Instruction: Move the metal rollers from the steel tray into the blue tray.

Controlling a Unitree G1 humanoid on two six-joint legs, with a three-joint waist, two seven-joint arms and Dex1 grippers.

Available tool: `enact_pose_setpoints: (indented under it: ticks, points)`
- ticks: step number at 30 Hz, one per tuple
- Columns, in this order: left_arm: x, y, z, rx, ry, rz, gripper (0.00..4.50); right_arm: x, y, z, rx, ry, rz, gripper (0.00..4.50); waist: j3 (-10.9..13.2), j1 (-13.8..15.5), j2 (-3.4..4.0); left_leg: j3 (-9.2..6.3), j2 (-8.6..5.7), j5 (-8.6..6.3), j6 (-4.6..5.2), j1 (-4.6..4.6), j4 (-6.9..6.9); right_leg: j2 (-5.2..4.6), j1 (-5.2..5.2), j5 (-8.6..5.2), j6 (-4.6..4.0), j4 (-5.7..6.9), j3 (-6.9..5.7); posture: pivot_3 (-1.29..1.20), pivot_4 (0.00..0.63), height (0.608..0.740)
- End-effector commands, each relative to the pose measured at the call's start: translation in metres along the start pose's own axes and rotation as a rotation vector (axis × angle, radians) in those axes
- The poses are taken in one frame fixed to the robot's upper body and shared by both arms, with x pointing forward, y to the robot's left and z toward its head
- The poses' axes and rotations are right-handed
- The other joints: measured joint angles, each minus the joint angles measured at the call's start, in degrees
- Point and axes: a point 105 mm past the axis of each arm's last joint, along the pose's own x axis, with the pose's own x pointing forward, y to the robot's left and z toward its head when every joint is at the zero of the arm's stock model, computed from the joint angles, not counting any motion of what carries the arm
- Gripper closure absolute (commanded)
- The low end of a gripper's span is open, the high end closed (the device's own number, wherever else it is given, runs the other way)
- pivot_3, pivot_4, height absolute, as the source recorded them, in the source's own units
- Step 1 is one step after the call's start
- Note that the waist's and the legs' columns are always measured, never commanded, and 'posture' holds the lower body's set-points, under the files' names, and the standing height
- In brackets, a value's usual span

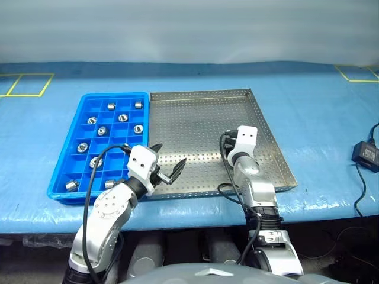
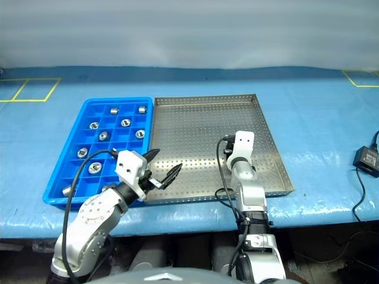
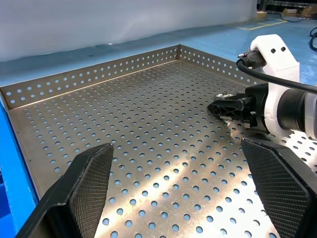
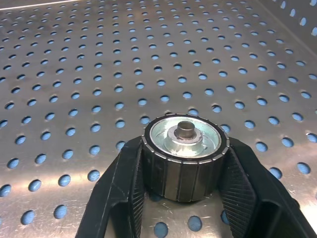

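Right wrist view: right gripper (image 4: 184, 191) has both black fingers (image 4: 124, 198) clamped on opposite sides of one metal roller (image 4: 184, 153), a short ribbed cylinder w/ shiny recessed top face and small centre hub; roller sits upright on the perforated floor of the steel tray (image 4: 99, 59). Head views put that gripper low over the tray's near-right part, arm reaching in over the near rim. Left gripper (image 1: 167, 166) hovers at the near-left corner of the steel tray, just beside the blue tray (image 1: 62, 171), fingers spread wide w/ nothing between them. Left wrist view: its two textured pads (image 3: 91, 183) stand far apart over bare tray floor, and the right gripper shows across the tray w/ the roller pinched at its tips, roller mostly hidden there. Blue tray lies touching the steel tray's left edge, long side to long side, on the blue-covered table (image 1: 320, 106). About ten rollers (image 1: 102, 131) already sit in its compartments, one per cell, spread from far row to near row. Small black box w/ cable (image 1: 365, 152) lies on the table well right of the steel tray.
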Motion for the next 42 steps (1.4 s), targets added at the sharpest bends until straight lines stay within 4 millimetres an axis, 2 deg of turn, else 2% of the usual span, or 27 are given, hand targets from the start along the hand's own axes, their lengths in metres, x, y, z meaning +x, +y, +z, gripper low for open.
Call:
enact_pose_setpoints:
  ticks: [1, 4, 9, 13, 18, 25, 32, 37, 42]
  points:
    - [-0.003, 0.001, 0.012, 0.015, -0.055, 0.031, 0.00, -0.002, 0.032, 0.048, -0.015, -0.130, 0.140, 2.79, 0.05, 0.02, 0.00, 0.00, 0.00, 0.00, 0.00, 0.00, -0.01, 0.00, -0.01, 0.00, 0.00, 0.00, 0.00, 0.20, 0.150, 0.740]
    - [-0.008, 0.005, 0.013, 0.021, -0.064, 0.072, 0.00, -0.005, 0.061, 0.069, -0.052, -0.177, 0.253, 2.79, 0.18, 0.13, -0.02, 0.01, 0.01, 0.00, 0.01, -0.01, -0.02, 0.02, -0.05, 0.00, 0.01, 0.01, 0.01, 0.25, 0.150, 0.740]
    - [-0.021, 0.015, 0.017, 0.026, -0.080, 0.179, 0.00, -0.014, 0.108, 0.094, -0.077, -0.236, 0.423, 2.79, 0.24, 1.77, -0.14, -0.10, 0.04, 0.00, 0.01, -0.01, -0.20, 0.05, -0.06, 0.08, 0.15, 0.00, -0.09, 0.36, 0.150, 0.740]
    - [-0.034, 0.020, 0.015, 0.025, -0.072, 0.256, 0.00, -0.021, 0.136, 0.102, -0.090, -0.250, 0.534, 2.79, 0.29, 3.98, -0.20, -0.16, -0.02, 0.00, 0.00, -0.05, -0.40, -0.04, -0.12, 0.00, 0.19, -0.05, -0.16, 0.44, 0.150, 0.740]
    - [-0.048, 0.021, 0.013, 0.015, -0.068, 0.341, 0.00, -0.025, 0.164, 0.098, -0.136, -0.246, 0.640, 2.79, 0.39, 6.85, -0.32, -0.28, -0.11, -0.01, 0.00, -0.17, -0.41, -0.18, -0.15, -0.07, 0.25, -0.15, -0.31, 0.53, 0.150, 0.740]
    - [-0.058, 0.021, 0.012, 0.014, -0.064, 0.391, 0.00, -0.026, 0.178, 0.089, -0.155, -0.222, 0.693, 2.79, 0.41, 11.94, -0.28, -0.69, -0.09, 0.00, -0.01, -0.55, -0.41, -0.17, -0.17, -0.11, 0.20, -0.57, -0.82, 0.57, 0.150, 0.740]
    - [-0.055, 0.020, 0.012, 0.014, -0.065, 0.380, 0.00, -0.023, 0.173, 0.082, -0.163, -0.197, 0.686, 2.79, 0.43, 16.82, -0.25, -0.69, -0.09, -0.05, -0.03, -0.71, -0.46, -0.16, -0.21, 0.01, 0.41, -0.86, -0.91, 0.55, 0.150, 0.740]
    - [-0.051, 0.019, 0.013, 0.014, -0.067, 0.357, 0.00, -0.023, 0.171, 0.073, -0.160, -0.164, 0.687, 2.79, 0.43, 19.24, -0.25, -0.68, -0.08, -0.06, -0.04, -0.73, -0.45, -0.14, -0.22, 0.00, 0.39, -0.87, -0.96, 0.53, 0.150, 0.740]
    - [-0.049, 0.018, 0.013, 0.014, -0.068, 0.347, 0.00, -0.023, 0.171, 0.066, -0.162, -0.146, 0.685, 2.79, 0.42, 20.40, -0.25, -0.65, -0.08, -0.08, -0.07, -0.75, -0.45, -0.14, -0.23, 0.00, 0.39, -0.88, -1.00, 0.53, 0.150, 0.740]
